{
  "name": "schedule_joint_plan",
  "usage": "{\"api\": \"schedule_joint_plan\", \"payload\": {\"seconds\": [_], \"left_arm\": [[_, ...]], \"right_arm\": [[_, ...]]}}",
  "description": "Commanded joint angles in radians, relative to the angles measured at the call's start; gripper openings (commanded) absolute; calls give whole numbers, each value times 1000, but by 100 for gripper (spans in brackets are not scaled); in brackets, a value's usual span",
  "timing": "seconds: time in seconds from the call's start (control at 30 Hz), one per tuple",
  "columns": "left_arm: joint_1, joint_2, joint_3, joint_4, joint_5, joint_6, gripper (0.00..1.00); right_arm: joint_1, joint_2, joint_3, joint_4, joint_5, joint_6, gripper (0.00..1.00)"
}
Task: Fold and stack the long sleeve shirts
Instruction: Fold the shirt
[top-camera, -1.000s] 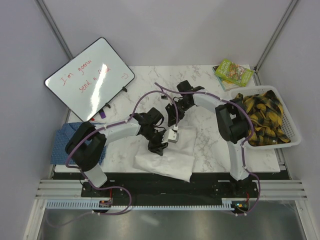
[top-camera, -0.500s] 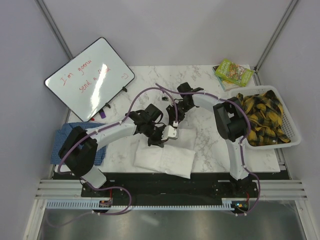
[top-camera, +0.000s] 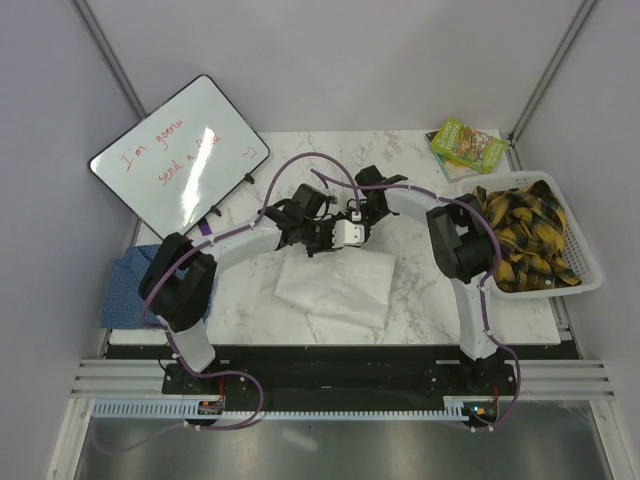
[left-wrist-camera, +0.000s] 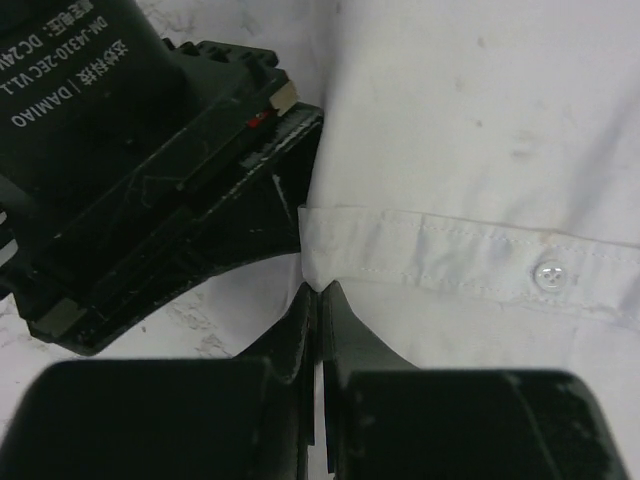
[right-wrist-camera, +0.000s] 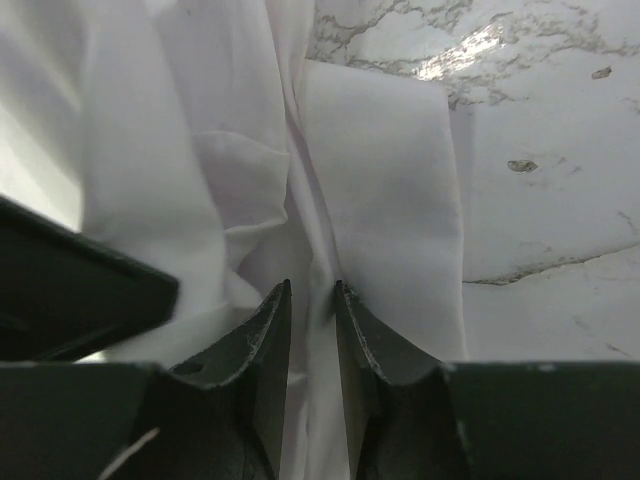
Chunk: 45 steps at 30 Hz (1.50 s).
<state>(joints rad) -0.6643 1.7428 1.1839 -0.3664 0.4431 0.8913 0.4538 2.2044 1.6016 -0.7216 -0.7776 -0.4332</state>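
Note:
The white long sleeve shirt (top-camera: 338, 285) lies bunched on the marble table in front of both arms. My left gripper (top-camera: 316, 240) is shut on the edge of its button placket (left-wrist-camera: 318, 290) at the shirt's far edge. My right gripper (top-camera: 350, 233) sits close beside it, jaws closing on a fold of the same white cloth (right-wrist-camera: 312, 290). The white shirt fills the left wrist view (left-wrist-camera: 480, 150) and the right wrist view (right-wrist-camera: 200, 150). The blue checked shirt (top-camera: 124, 287) lies crumpled at the table's left edge, away from both grippers.
A white basket (top-camera: 585, 272) holding yellow plaid cloth (top-camera: 525, 232) stands at the right. A whiteboard (top-camera: 180, 155) leans at the back left. A green box (top-camera: 466, 143) lies at the back right. The right arm's black wrist body (left-wrist-camera: 150, 170) crowds the left wrist view.
The left gripper has moved toward the far side of the table, drawing the white shirt's far edge with it. The shirt now lies farther from the table's front edge.

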Motion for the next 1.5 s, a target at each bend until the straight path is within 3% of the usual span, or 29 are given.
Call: {"api": "schedule_joint_plan", "payload": {"seconds": [0.0, 0.1, 0.4, 0.63, 0.87, 1.03, 1.47], "left_arm": [[5, 32, 14, 179, -75, 32, 2], [6, 11, -47, 251, -90, 41, 2], [0, -8, -104, 241, -69, -15, 2], [-90, -123, -256, 192, -98, -115, 2], [-121, -170, -348, 168, -144, -154, 2], [-124, -204, -345, 172, -145, -157, 2], [-124, -216, -253, 188, -195, -150, 2]], "right_arm": [[-1, 20, 15, -36, -20, -44, 32], [-3, 20, 17, -42, -20, -50, 32], [6, 14, -6, -52, -57, -59, 30], [68, -55, -85, -52, -86, -82, 29], [37, -104, 12, -105, -46, -72, 34], [19, -54, 92, -222, -34, -133, 33], [29, 57, 61, -226, -35, -177, 18]]}}
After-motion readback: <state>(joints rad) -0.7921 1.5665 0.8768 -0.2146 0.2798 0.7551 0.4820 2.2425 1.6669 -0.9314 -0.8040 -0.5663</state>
